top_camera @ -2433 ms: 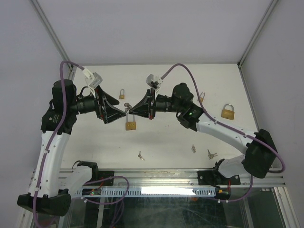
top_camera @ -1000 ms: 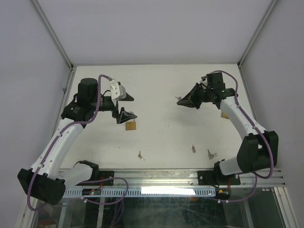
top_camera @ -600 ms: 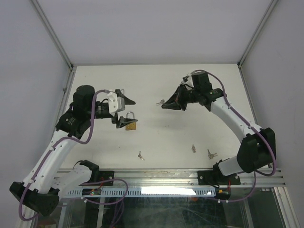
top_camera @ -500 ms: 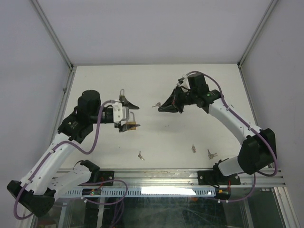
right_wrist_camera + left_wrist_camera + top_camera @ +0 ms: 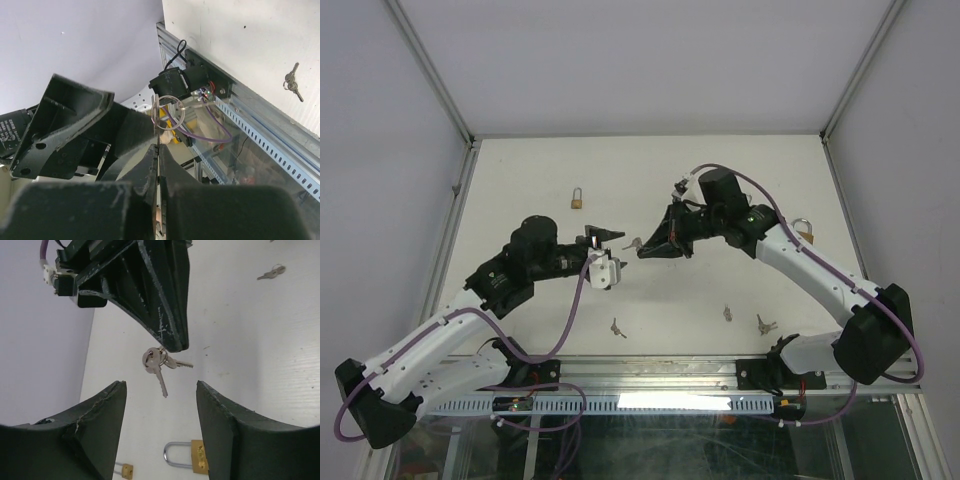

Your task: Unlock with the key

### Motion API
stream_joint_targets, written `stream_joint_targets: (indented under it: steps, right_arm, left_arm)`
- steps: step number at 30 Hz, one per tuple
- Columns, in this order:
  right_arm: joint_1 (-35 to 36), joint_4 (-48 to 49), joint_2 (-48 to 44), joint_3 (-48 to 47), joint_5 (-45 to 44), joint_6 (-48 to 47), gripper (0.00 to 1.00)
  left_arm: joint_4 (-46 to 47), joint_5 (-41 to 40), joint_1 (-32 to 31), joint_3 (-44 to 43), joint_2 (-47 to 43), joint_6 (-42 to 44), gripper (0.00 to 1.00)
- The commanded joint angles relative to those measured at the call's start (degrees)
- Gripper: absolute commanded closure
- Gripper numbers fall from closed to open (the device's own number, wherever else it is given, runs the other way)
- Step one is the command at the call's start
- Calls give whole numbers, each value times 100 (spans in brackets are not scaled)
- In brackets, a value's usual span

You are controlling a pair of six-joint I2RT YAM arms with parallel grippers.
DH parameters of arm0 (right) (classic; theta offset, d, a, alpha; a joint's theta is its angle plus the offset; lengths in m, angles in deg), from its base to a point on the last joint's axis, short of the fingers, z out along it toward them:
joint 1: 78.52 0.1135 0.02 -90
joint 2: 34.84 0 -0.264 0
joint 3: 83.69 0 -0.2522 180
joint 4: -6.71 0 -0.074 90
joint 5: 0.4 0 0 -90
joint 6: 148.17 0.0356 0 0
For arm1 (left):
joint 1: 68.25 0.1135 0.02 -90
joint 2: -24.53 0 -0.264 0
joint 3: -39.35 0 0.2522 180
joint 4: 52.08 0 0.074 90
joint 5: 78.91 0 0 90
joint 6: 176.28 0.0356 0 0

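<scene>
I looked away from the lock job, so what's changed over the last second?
The right gripper, shut on the keys, swung left to meet the left gripper, which came nearer and turned to face it, open and empty. The small padlock and loose keys stayed put.

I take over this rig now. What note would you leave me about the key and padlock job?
Left gripper: open, empty.
Right gripper: shut on the key bunch, which hangs in the air.
Brass padlock: lying on the table, shackle looks closed.
Done: keys picked up.
To do: hold the padlock, insert a key, turn it.
</scene>
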Motion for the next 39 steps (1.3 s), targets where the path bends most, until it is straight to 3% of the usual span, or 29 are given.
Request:
stream_joint_targets:
  steps: [1,5,8,9,12,17,19,23,26,27,28,29,31,32,35,37,39]
  right_arm:
    - [75,290,-165,-224,218,138,100]
    - [83,416,-158,-224,218,169,100]
    - [79,477,-145,-239,231,197,100]
    - [78,480,-141,-240,237,182,100]
    - [78,493,-170,-232,244,188,100]
    - [83,553,-185,-201,269,201,100]
    - [80,580,-185,-178,291,218,100]
    - [78,597,-201,-109,352,133,100]
    - [70,516,-190,-80,406,-229,100]
    - [62,444,-167,-98,445,-475,94]
    - [57,315,-127,-150,490,-748,80]
    - [47,88,-86,-253,558,-1133,55]
    - [-22,-847,18,-589,509,-2166,34]
    - [-74,-1474,66,-834,294,-2804,28]
    - [-180,-2913,51,-1581,-885,-4706,24]
    - [-190,-2662,-278,-1443,-1232,-5225,24]
    - [-188,-1447,-832,-753,-772,-5547,25]
  left_arm:
    - [1184,-625,-11,233,-140,134,43]
    - [904,-138,-9,352,-184,574,42]
    - [970,-274,-15,259,87,655,42]
    - [976,-373,-11,148,207,602,45]
    - [1022,-459,-12,-9,338,581,68]
    - [971,-451,-12,-25,328,588,85]
    - [959,-423,-13,-54,308,549,99]
    - [944,-399,-11,-202,234,218,100]
    - [324,-335,-14,-444,264,-9,100]
    - [74,-324,-16,-511,285,-175,100]
    - [-210,-303,-14,-576,322,-403,100]
    - [-574,-289,-20,-658,373,-671,100]
    - [-1072,-272,-35,-866,531,-1239,100]
    - [-1290,-287,-52,-988,631,-1503,100]
    - [-1976,-137,-53,-1428,946,-2218,100]
    - [-2407,75,-53,-1803,1139,-2581,100]
    - [-2864,325,-57,-2141,1383,-2922,100]
